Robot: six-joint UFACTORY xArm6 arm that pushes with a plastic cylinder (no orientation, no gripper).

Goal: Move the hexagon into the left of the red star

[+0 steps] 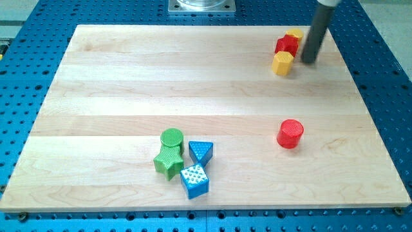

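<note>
No claw is fitted. My tip is set just right of the yellow hexagon, which is already touching the red star from below-left, for a leftward push.

Rod cut off at view's top; upper yellow block partly hidden, shape unclear.

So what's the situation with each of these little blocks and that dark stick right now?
My tip: down on the board, just right of the top-right cluster.
Yellow hexagon: below-left of the red star, against it.
Red star: between the two yellow blocks.
Yellow block: behind the star, partly hidden.
Red cylinder: upright, alone.
Green cylinder, green star, blue triangle, blue cube: bunched together.
</note>
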